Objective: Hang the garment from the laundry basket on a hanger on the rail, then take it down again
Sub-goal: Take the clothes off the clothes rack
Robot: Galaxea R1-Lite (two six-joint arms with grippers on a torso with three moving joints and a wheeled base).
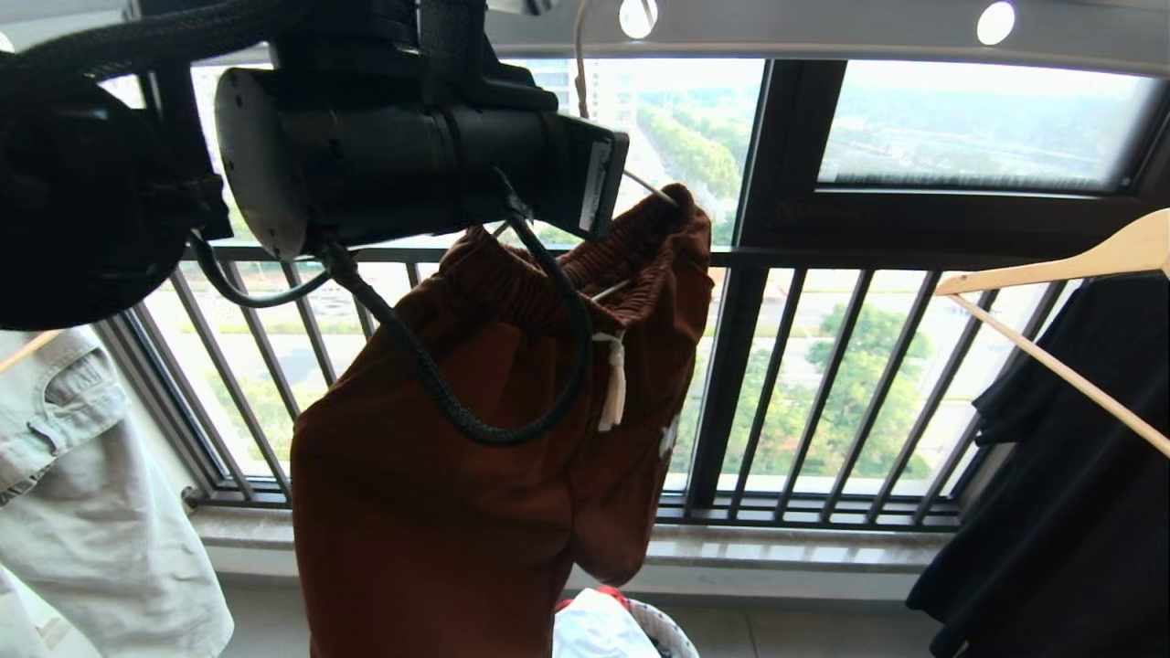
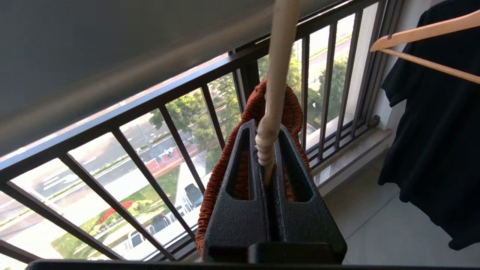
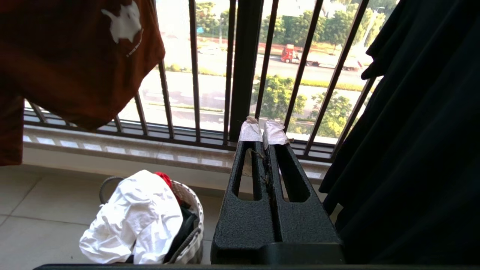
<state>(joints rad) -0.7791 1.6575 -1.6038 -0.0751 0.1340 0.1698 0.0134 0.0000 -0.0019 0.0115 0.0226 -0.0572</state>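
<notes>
A black garment (image 1: pixel 1079 475) on a wooden hanger (image 1: pixel 1051 274) hangs right of the ribbed rust-brown shorts (image 1: pixel 475 475); the left tool (image 2: pixel 268 150) clenches their cream wire hanger (image 2: pixel 279 63); the right tool (image 3: pixel 262 135) is clenched, empty.

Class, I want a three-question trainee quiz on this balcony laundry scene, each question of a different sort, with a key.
1. True or false: the left tool is shut on the hanger carrying the rust-brown shorts.
2. What lies on top in the laundry basket? A) white cloth B) denim C) towel
3. Fill in: the right tool is shut and holds ____.

Key: 1 true; 2 A; 3 nothing.
</notes>
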